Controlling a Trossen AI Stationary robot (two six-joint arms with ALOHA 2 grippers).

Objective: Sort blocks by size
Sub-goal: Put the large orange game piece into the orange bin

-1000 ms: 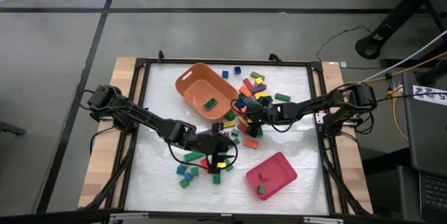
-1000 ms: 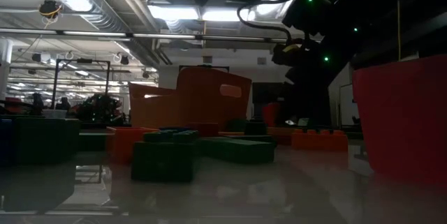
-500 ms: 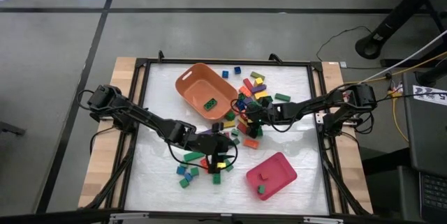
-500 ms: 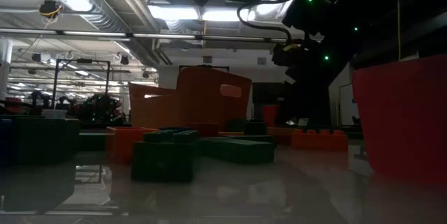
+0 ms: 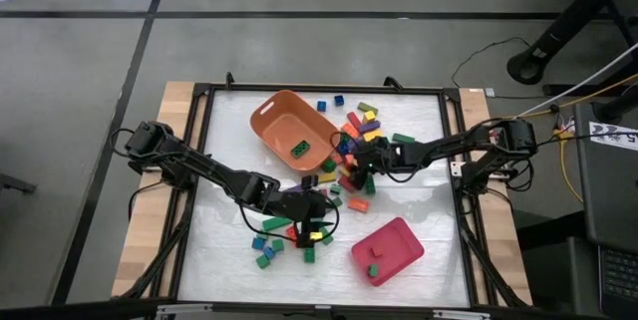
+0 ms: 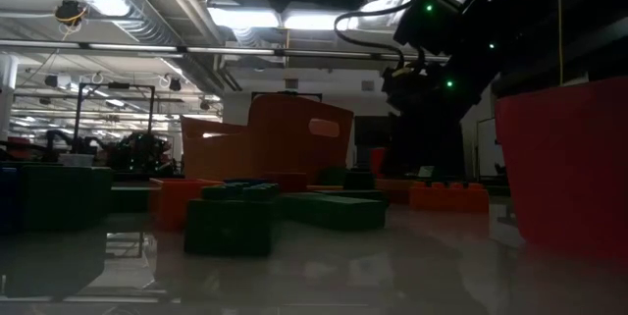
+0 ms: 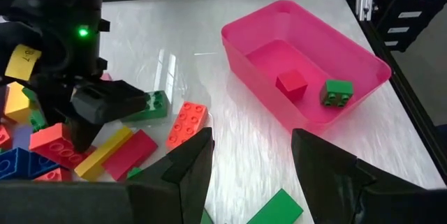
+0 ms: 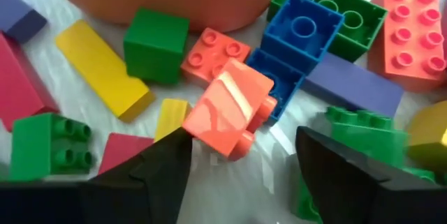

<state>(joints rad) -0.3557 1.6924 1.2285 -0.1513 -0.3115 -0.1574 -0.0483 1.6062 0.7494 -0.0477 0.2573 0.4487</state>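
- The blocks (image 5: 354,141) lie heaped mid-tabletop beside the orange tub (image 5: 291,129); a few sit in the pink tray (image 5: 389,246) nearer the front edge.
- Right gripper (image 5: 361,166) hovers over the heap, fingers spread wide, empty.
- Left gripper (image 5: 317,212) is raised, fingers parted, gripping nothing visible.
- They look light, rigid and slick; pinch across flat sides.
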